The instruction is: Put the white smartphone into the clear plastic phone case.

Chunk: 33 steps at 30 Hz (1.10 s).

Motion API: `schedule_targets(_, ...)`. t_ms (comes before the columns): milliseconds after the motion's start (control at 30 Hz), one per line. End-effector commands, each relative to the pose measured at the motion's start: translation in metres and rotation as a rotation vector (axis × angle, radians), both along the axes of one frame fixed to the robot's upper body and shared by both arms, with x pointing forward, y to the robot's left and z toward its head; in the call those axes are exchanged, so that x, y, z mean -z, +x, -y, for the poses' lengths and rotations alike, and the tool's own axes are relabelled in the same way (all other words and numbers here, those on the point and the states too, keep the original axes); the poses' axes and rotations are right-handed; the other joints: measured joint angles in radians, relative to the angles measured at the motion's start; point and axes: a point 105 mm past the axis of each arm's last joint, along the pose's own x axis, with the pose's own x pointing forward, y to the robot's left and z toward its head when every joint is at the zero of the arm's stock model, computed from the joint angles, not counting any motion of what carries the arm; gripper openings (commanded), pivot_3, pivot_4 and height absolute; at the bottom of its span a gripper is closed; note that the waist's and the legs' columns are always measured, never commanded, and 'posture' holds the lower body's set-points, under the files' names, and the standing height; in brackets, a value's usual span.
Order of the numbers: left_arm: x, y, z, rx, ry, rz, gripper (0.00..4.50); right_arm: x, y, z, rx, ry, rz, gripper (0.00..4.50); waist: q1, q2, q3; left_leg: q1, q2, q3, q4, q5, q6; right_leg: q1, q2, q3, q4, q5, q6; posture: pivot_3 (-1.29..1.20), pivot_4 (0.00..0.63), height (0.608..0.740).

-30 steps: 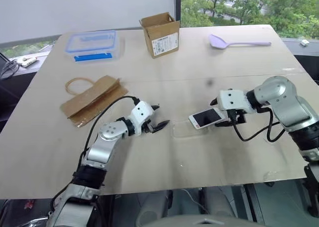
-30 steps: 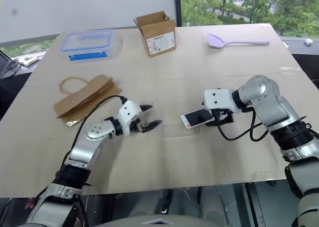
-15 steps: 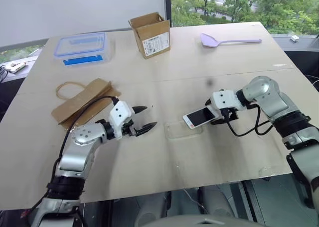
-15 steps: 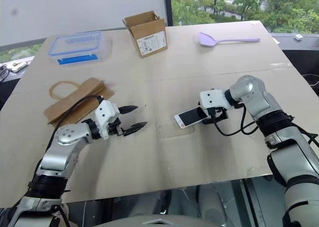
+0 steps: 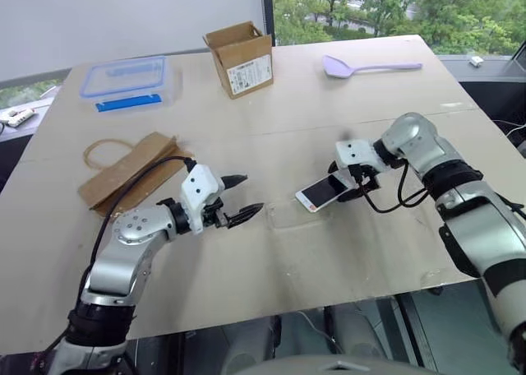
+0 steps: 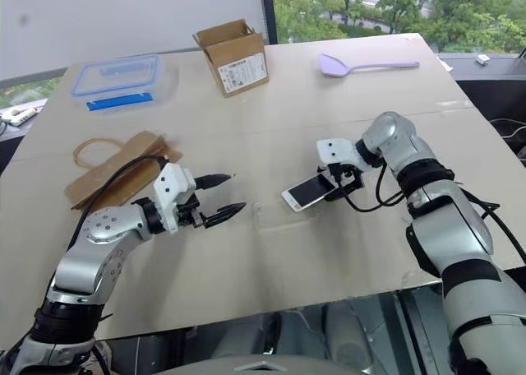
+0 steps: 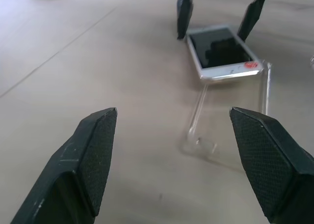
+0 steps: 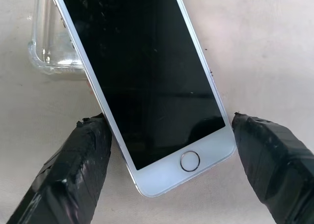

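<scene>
Your table (image 5: 271,260) carries one white smartphone (image 5: 320,192) and one clear plastic phone case (image 5: 289,216), which is empty. Your phone lies screen up, its far end over the case edge, long axis running from the case toward the right gripper (image 5: 355,181), whose fingers bracket its home-button end. Your left gripper (image 5: 243,199) hovers open near the case.
</scene>
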Motion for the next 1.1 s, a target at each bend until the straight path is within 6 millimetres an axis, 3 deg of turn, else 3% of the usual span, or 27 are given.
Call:
schedule_targets(33,-0.022,-0.004,0.005,0.006,-0.024,0.050,3.77,0.014,-0.005,-0.003,-0.032,-0.056,-0.056,4.10,0.000,0.000,0.000,0.000,0.000,0.000,0.000,0.000,0.000,0.000,0.000,0.000,0.000,0.000,0.000,0.00,0.150,0.740)
schedule_targets(100,-0.025,-0.006,0.005,0.006,-0.031,0.047,3.77,0.015,-0.005,-0.004,-0.034,-0.059,-0.061,4.10,0.000,-0.001,-0.001,0.000,0.000,0.000,0.000,0.000,0.000,0.000,0.000,0.000,0.000,0.000,0.000,0.00,0.150,0.740)
schedule_targets(267,-0.026,-0.009,0.000,-0.008,-0.033,0.035,3.77,0.012,-0.006,-0.008,-0.047,-0.023,-0.064,2.68,0.000,-0.001,-0.001,0.002,0.000,0.000,0.000,0.000,-0.001,0.001,0.000,0.000,0.001,0.000,0.000,0.00,0.150,0.740)
schedule_targets(300,-0.025,-0.009,-0.001,-0.012,-0.032,0.032,3.77,0.011,-0.007,-0.008,-0.050,-0.011,-0.068,2.61,0.000,0.000,-0.001,0.002,0.000,0.000,0.000,0.000,-0.001,0.001,0.000,0.000,0.001,0.000,0.000,0.00,0.150,0.740)
schedule_targets(467,-0.016,-0.008,-0.008,-0.028,-0.030,0.015,3.77,-0.007,-0.008,-0.005,-0.042,0.097,0.000,2.61,0.006,0.000,-0.001,0.001,0.000,-0.001,0.000,0.000,-0.001,0.001,0.000,0.000,0.000,0.000,0.000,0.00,0.150,0.740)
schedule_targets(700,-0.006,-0.006,-0.009,-0.008,-0.032,0.005,3.77,-0.016,-0.036,0.008,-0.027,0.150,0.004,2.61,0.026,0.001,0.000,-0.007,-0.001,-0.001,0.000,0.000,-0.001,-0.007,-0.001,0.000,0.000,0.000,0.000,0.00,0.150,0.740)
schedule_targets(833,-0.003,-0.003,-0.012,-0.005,-0.030,0.008,3.77,-0.023,-0.044,0.024,0.089,0.172,0.066,2.61,0.037,0.001,0.000,-0.009,-0.001,0.000,0.000,0.000,-0.001,-0.008,-0.001,0.000,-0.001,0.000,0.000,0.00,0.150,0.740)
schedule_targets(967,0.002,-0.004,-0.015,-0.009,-0.031,0.008,3.77,-0.025,-0.068,0.053,0.220,0.180,0.099,2.61,0.059,0.001,0.000,-0.009,-0.001,-0.001,0.000,0.000,-0.001,-0.008,-0.002,-0.001,-0.002,0.000,0.000,0.00,0.150,0.740)
schedule_targets(1100,0.009,-0.007,-0.016,-0.006,-0.030,-0.004,3.77,-0.015,-0.091,0.058,0.309,0.164,0.096,2.61,0.058,0.001,0.000,-0.010,-0.001,-0.001,0.000,0.000,-0.001,-0.008,-0.003,-0.001,-0.003,0.000,0.000,0.00,0.150,0.740)
